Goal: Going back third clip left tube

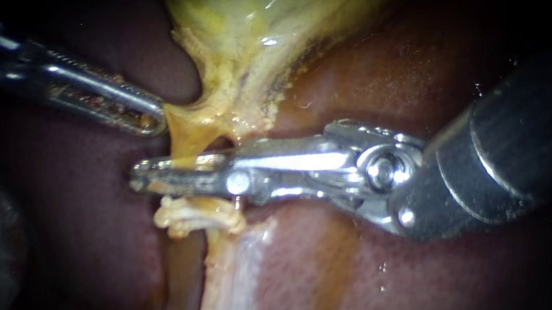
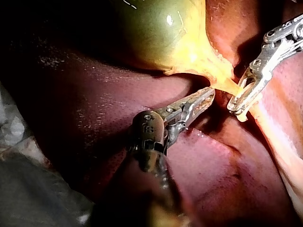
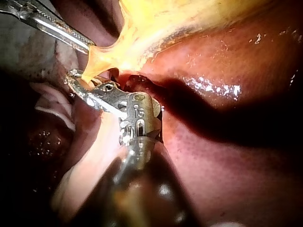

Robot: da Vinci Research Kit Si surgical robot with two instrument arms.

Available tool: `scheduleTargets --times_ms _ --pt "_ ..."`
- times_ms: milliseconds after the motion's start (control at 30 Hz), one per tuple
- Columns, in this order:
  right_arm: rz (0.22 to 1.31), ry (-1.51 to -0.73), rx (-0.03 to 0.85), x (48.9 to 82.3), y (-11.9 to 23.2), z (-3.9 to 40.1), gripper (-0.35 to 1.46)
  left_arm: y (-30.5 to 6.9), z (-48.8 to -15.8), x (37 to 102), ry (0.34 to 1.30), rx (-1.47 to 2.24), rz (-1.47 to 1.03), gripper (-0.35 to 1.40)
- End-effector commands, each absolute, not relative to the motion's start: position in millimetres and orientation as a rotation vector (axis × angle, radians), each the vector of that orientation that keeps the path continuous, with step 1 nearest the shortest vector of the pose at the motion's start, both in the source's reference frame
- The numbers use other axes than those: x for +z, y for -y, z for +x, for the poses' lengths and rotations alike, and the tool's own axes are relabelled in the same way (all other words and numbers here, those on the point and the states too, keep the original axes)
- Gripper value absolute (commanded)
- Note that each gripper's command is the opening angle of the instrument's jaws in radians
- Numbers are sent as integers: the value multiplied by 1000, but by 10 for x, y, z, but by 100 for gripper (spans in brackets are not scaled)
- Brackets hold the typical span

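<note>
Left instrument (image 1: 153, 124): pincer clamped on yellow edge of gallbladder (image 1: 233, 44) neck, tissue stretched taut. Right instrument (image 1: 147, 176): pincer slightly apart, straddling left tube (image 1: 183, 138) just below neck. Liver (image 1: 359, 278) underneath.

Glossy red-brown liver (image 1: 455, 297) bearing the yellow-green, tapering gallbladder (image 1: 252, 4); pale crumpled material (image 2: 12, 130) borders the liver.
</note>
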State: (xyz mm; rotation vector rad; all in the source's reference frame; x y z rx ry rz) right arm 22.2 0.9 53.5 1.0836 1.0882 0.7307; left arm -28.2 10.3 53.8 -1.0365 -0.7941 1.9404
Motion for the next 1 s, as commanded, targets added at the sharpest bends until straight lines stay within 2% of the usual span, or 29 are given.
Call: scheduleTargets --times_ms 33,67,100,133,167,233,267,367,633,867,1000 --pt "1084 -1093 733 536 -9 224 -35 -103 -282 538 794 1940 -1036 -35" --pt "1084 -1096 734 537 -9 224 -35 -103 -282 538 794 1940 -1036 -35" --pt "1063 -1115 706 538 -9 226 -24 -103 -282 538 794 1940 -1036 -35" --pt "1037 -1137 673 540 -9 227 -1 -103 -282 539 794 1940 -1036 -35" --pt "1028 -1142 664 543 -9 229 12 -103 -282 539 794 1940 -1036 -35" --pt "1017 -1148 654 550 -9 231 32 -103 -282 539 794 1940 -1036 -35" --pt "1012 -1150 649 554 -10 231 37 -103 -282 539 793 1940 -1036 -35" --pt "983 -1168 611 569 -10 232 44 -103 -282 539 793 1940 -1036 -35" --pt "802 -1212 610 608 -18 221 49 -103 -282 539 793 1940 -1036 -35" --pt "646 -1265 436 606 -18 187 50 -102 -282 539 794 1940 -1036 -35" --pt "597 -1282 359 599 -13 164 50 -102 -281 539 794 1940 -1037 -35"
